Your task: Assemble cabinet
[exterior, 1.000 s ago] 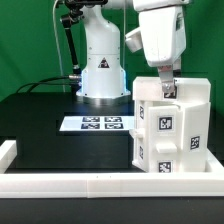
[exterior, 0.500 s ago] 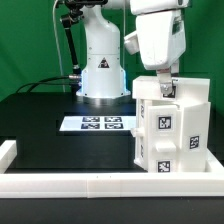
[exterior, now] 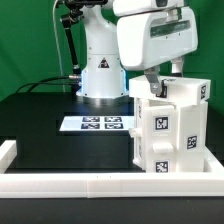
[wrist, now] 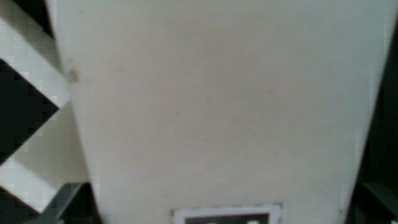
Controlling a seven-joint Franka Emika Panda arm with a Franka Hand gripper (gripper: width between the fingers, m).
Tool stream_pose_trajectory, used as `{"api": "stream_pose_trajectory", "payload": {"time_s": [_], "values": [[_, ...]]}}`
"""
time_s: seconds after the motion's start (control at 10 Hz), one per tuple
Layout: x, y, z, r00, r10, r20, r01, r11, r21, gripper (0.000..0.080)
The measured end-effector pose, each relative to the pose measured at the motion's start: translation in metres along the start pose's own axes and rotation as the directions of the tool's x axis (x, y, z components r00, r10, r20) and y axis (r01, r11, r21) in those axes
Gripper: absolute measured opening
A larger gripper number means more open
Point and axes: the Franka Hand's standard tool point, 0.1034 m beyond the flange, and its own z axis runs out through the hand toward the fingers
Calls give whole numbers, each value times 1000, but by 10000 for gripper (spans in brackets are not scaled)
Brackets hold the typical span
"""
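While I watch from the exterior view, the cabinet stands upright on the black table at the corner on that view's right, close against the white rail along the near edge. Square code tags show on its front. My gripper hangs right at the cabinet's top, and its fingers, still well apart, appear to grip it. Farther back, the marker board lies flat before the robot's base. My wrist view is filled by a blurred white cabinet face.
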Motion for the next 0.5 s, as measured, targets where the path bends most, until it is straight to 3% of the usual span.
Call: {"api": "stream_pose_trajectory", "payload": {"time_s": [0.5], "values": [[0, 3, -1, 927, 374, -8, -374, 927, -5, 560]]}}
